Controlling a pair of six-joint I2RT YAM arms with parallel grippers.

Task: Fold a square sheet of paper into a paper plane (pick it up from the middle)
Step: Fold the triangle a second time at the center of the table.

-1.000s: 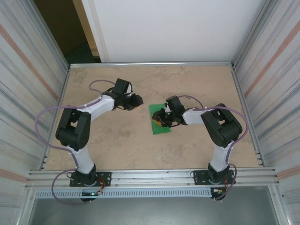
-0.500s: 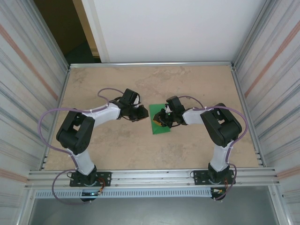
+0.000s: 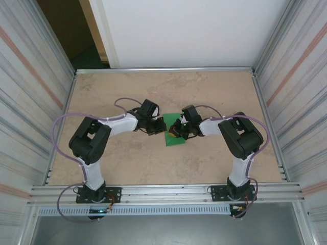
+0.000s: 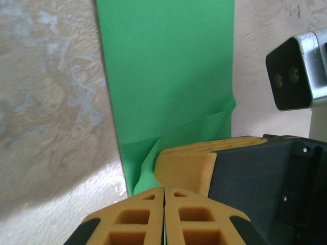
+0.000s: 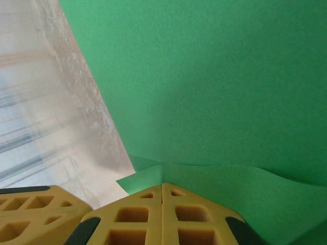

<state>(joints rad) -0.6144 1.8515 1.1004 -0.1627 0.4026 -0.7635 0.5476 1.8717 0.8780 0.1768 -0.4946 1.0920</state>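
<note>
Fingers (image 4: pixel 134 217) of left gripper (image 4: pixel 164 190) pressed together, with a green sliver visible between them. Fingers (image 5: pixel 196 217) of right gripper (image 5: pixel 162 186) likewise together, apparently clamped on a raised edge of the square sheet of paper (image 4: pixel 163 76). Sheet flat on table (image 3: pixel 127 92) mid-workspace, between the 2 grippers, puckered at the pinch.

1. Lift with both arms at equal pace.
2. Avoid pulling apart: thin paper, likely tear risk.
3. Raise the pinched ridge straight.
4. Align edges before pressing any crease.
</note>
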